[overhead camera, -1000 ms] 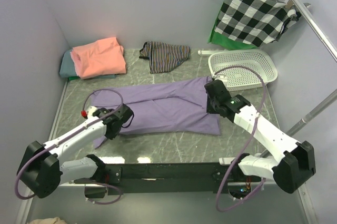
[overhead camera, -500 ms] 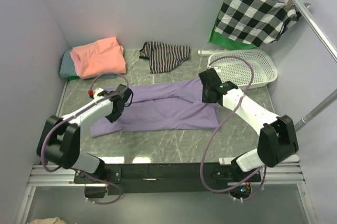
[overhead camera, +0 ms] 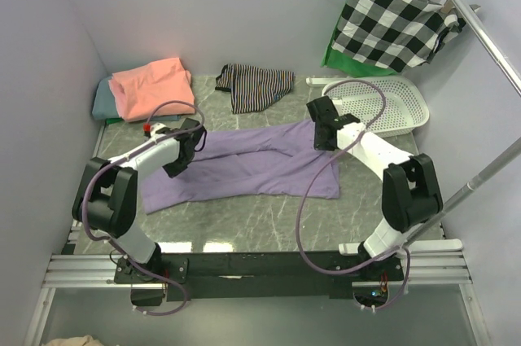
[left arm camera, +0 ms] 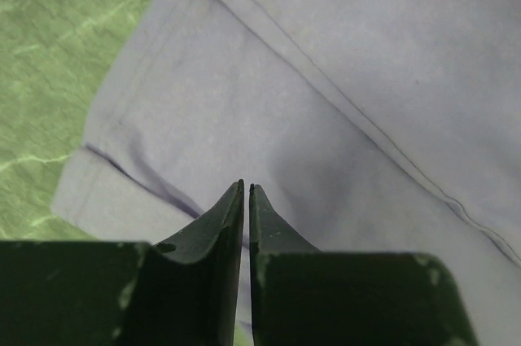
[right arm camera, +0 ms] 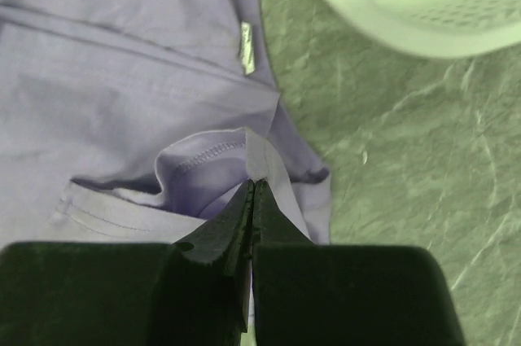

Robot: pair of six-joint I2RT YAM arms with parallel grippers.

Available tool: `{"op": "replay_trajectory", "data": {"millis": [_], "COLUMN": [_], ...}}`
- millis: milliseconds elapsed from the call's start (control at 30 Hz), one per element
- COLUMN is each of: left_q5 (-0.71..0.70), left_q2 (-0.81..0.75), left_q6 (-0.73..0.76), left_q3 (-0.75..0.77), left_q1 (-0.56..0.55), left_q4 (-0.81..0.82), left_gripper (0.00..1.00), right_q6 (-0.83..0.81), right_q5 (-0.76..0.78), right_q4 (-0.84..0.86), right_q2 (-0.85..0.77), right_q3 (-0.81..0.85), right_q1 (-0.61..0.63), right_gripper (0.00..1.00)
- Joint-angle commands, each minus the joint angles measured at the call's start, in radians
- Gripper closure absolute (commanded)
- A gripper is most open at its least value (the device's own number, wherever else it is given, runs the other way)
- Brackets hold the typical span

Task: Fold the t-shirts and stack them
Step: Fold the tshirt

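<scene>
While both grippers pinch it, lavender t-shirt [overhead camera: 244, 168] lies half-folded

Both arms reach forward. The left gripper [left arm camera: 246, 191] shows fingertips a sliver apart; the right gripper [right arm camera: 252, 187] is fully closed.

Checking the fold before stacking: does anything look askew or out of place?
Yes. The purple t-shirt lies slanted and unevenly folded, its near edge ragged. A striped cloth sits crumpled beyond it.
</scene>
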Motion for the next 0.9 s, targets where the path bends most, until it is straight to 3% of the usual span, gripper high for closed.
{"op": "replay_trajectory", "data": {"millis": [0, 33, 100, 133, 267, 367, 600, 733, 833, 867], "left_q5": [-0.032, -0.035, -0.047, -0.047, -0.023, 0.055, 0.278, 0.302, 0.267, 0.241], "left_q2": [-0.036, -0.038, -0.039, -0.048, -0.09, -0.117, -0.191, -0.188, -0.177, -0.177], "left_q6": [0.044, 0.042, 0.036, 0.037, 0.044, 0.028, -0.065, -0.133, -0.192, -0.203], "left_q3": [0.011, 0.009, 0.012, 0.012, 0.006, -0.022, -0.149, -0.186, -0.177, -0.171], "left_q1": [0.009, 0.01, 0.01, 0.01, 0.012, 0.013, 0.003, -0.004, -0.002, -0.002], "left_q4": [0.012, 0.007, -0.011, -0.014, -0.023, -0.04, -0.011, -0.01, -0.022, -0.023], "left_gripper": [0.86, 0.86, 0.84, 0.83, 0.65, 0.65, 0.59, 0.45, 0.2, 0.17], "right_q6": [-0.043, -0.046, -0.042, -0.039, -0.063, -0.076, -0.094, -0.103, -0.116, -0.116], "right_q5": [-0.003, -0.008, -0.016, -0.014, -0.135, -0.327, -0.435, -0.447, -0.429, -0.428], "right_q4": [0.032, 0.028, 0.025, 0.028, 0.086, 0.082, 0.069, 0.074, 0.069, 0.069], "right_q2": [0.045, 0.056, 0.064, 0.056, -0.059, -0.074, -0.093, -0.137, -0.169, -0.177], "right_q3": [0.065, 0.073, 0.076, 0.073, 0.046, 0.073, 0.081, 0.049, 0.032, 0.029], "right_q1": [-0.021, -0.022, -0.022, -0.022, -0.023, 0.003, 0.092, 0.095, 0.095, 0.095], "right_gripper": [0.88, 0.66, 0.01, 0.0, 0.0, 0.01, 0.0, 0.0, 0.0, 0.0]}}
